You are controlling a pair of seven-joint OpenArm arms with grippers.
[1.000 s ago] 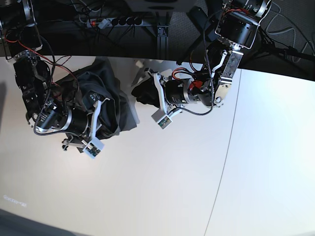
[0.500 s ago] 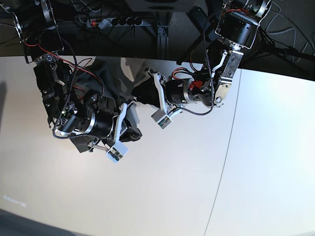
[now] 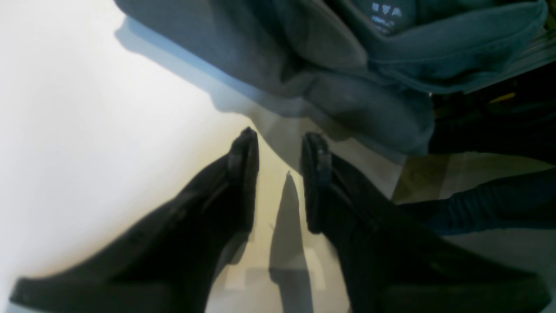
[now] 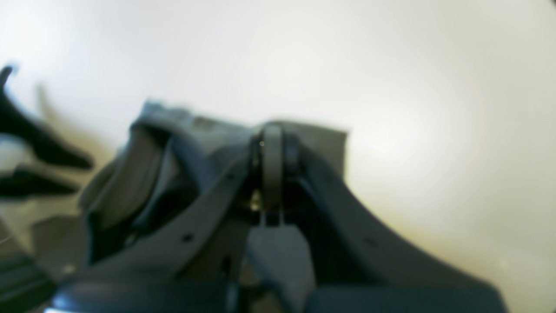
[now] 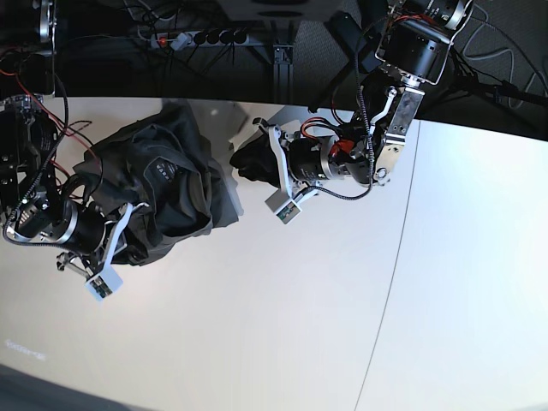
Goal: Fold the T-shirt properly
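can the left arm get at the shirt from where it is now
Probably yes. The left hand hangs open just short of the T-shirt, with only bare table between its fingers and the nearest fold. The right hand is shut and empty above the cloth, off to the side.

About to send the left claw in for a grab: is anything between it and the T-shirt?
Nothing visible. The left claw stands open over bare table, and the T-shirt lies crumpled just past its fingertips, with no object in the gap.

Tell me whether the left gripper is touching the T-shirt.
Apart. In the left wrist view the left gripper stands open with bare table between its fingertips and the T-shirt.
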